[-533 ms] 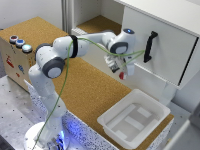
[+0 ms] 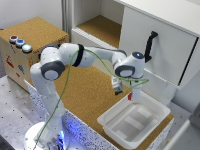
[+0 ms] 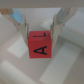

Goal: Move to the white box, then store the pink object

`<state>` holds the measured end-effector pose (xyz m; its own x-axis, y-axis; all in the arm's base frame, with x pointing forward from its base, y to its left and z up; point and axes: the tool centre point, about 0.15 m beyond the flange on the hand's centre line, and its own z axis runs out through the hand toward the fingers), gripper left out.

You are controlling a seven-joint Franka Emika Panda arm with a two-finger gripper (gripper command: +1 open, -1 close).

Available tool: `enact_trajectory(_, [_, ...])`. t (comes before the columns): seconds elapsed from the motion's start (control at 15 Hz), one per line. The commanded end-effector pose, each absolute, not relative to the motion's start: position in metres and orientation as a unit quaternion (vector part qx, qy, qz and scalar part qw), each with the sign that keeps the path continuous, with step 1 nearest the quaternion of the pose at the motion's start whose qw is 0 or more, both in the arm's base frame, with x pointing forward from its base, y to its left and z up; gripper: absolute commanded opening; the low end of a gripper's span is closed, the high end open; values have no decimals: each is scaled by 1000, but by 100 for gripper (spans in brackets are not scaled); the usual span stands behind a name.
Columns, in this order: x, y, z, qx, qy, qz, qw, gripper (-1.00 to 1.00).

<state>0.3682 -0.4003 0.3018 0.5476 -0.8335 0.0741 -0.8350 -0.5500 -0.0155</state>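
Observation:
The white box (image 2: 161, 112) is a shallow ribbed tray on the cork table at the exterior view's lower right. My gripper (image 2: 130, 95) hangs just above the tray's far rim, fingers pointing down. It is shut on the pink object (image 2: 129, 97), a tiny reddish-pink cube. In the wrist view the cube (image 3: 41, 45) shows a black letter A and sits clamped between the two fingers (image 3: 61, 26). The tray's white ribbed floor (image 3: 14, 64) lies below it.
A large white cabinet with a black handle (image 2: 149, 45) stands right behind the gripper. An open cork-lined cabinet compartment is at the back. A cork box with coloured buttons (image 2: 20, 42) stands at the exterior view's left.
The gripper has come down and a little toward the exterior view's right, from beside the cabinet front to just over the tray, still holding the cube.

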Motion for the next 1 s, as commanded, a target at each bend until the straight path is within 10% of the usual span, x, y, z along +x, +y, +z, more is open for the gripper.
enact_trajectory(0.0, [347,-450,252,834,-549,45,-18,-100])
enact_trajectory(0.33, [352,-468,231,809,-585,54,14,-100])
enact_trajectory(0.4, [355,-465,234,803,-593,59,6,100])
enact_trajectory(0.93, [338,-375,360,748,-623,230,5,100])
